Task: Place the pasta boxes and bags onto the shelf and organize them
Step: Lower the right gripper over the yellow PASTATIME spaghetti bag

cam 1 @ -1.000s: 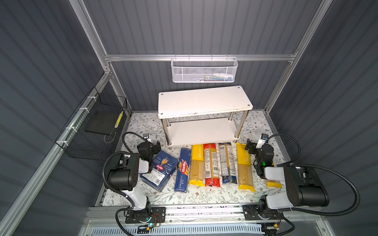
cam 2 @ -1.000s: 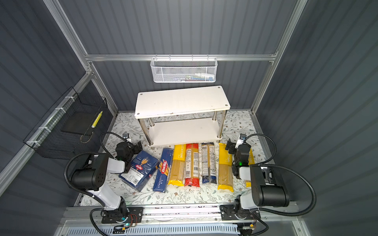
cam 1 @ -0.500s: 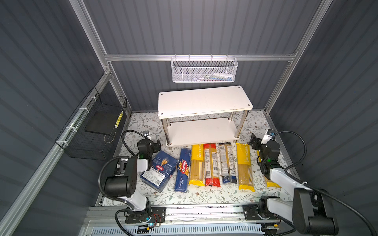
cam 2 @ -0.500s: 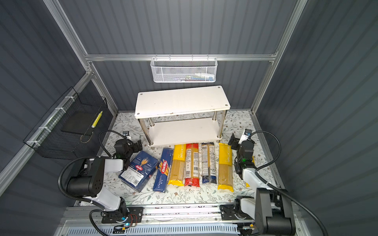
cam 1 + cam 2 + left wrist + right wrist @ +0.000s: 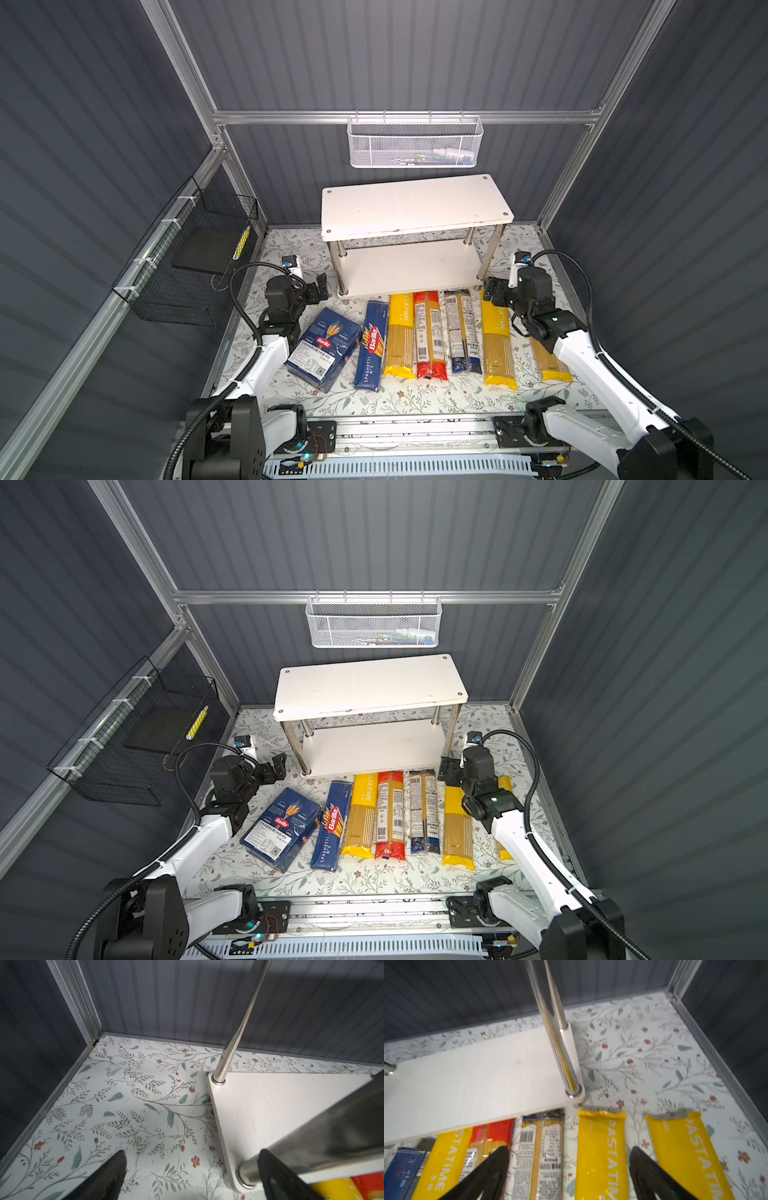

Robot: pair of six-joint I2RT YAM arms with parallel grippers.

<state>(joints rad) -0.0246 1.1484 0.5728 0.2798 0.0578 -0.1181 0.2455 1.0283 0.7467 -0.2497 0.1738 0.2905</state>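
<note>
Trouble is brewing at the front corners of the shelf (image 5: pixel 417 202), where you are holding both arms low. Your right gripper (image 5: pixel 569 1149) is hovering with jaws spread wide and nothing in them, spanning the blue-ended bag (image 5: pixel 537 1147) and the middle yellow bag (image 5: pixel 600 1151) together. By closing here you are risking a pinch on two packs, or on neither. A chrome post (image 5: pixel 562 1053) is standing just beyond the fingertips, so any push forward is likely clipping it and shunting the whole rack. Your left gripper (image 5: pixel 192 1153) is likewise gaping and empty above bare mat (image 5: pixel 135 1105), with one finger (image 5: pixel 276 1176) just beside the other front post (image 5: pixel 332 1136).

All the goods are lying on the mat in a row before the shelf, with none shelved yet. From the left you are seeing the wide box (image 5: pixel 326 347), the narrow spaghetti box (image 5: pixel 371 347), the first yellow bag (image 5: pixel 401 332), the red bag (image 5: pixel 428 332), the blue-ended bag and the middle yellow bag. The outermost yellow bag (image 5: pixel 550 368) is lying partly under your right arm. Several far ends are lying tucked beneath the lower board (image 5: pixel 405 266), so by lifting straight up you are probably catching that edge. Long slim packs are also likely sagging if gripped at one end.

Both boards are sitting bare, giving you full width. Side walls are crowding each arm, and the white mesh basket (image 5: pixel 415 143) is hanging above the rear of the top board.
</note>
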